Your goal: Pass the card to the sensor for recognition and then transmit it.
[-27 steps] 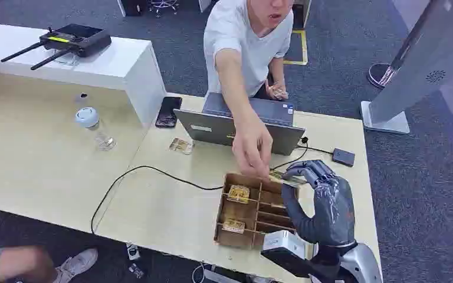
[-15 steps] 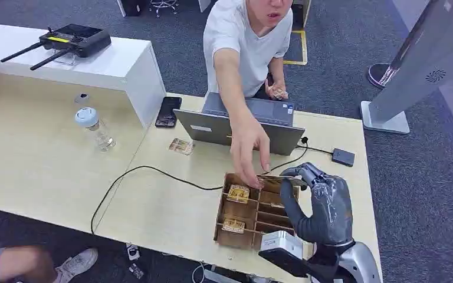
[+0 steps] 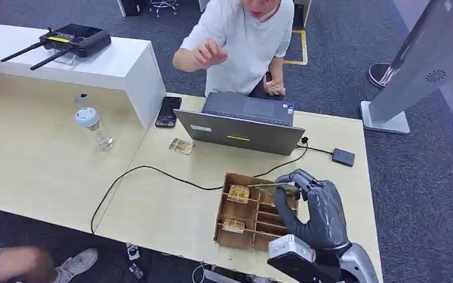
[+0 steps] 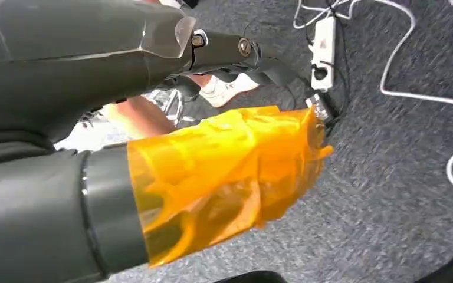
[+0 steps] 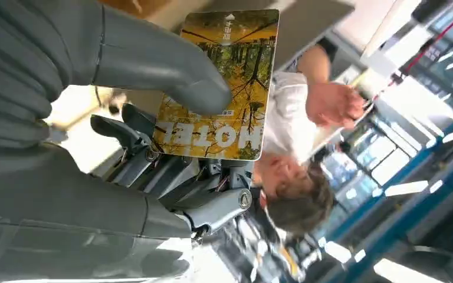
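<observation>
My right hand (image 3: pixel 315 206) stands over the right side of the wooden divided box (image 3: pixel 240 233) and pinches a yellow hotel card (image 3: pixel 269 186), held flat and seen edge-on. In the right wrist view the grey thumb (image 5: pixel 171 76) presses on the card (image 5: pixel 236 118), with the darker fingers behind it. A small black sensor pad (image 3: pixel 343 157) lies on the table beyond the hand, wired to the laptop (image 3: pixel 242 127). My left hand (image 4: pixel 212 165) hangs over the carpet, its thumb wrapped in orange film, holding nothing.
Two more cards (image 3: pixel 239 193) lie in the box and another card (image 3: pixel 181 145) lies on the table. A person (image 3: pixel 242 35) sits behind the laptop with one hand raised. A phone (image 3: pixel 168 111), a bottle (image 3: pixel 94 127) and a remote controller stand to the left.
The person's arm has drawn back from the box up to the chest. My right hand keeps the card and has shifted slightly left and down.
</observation>
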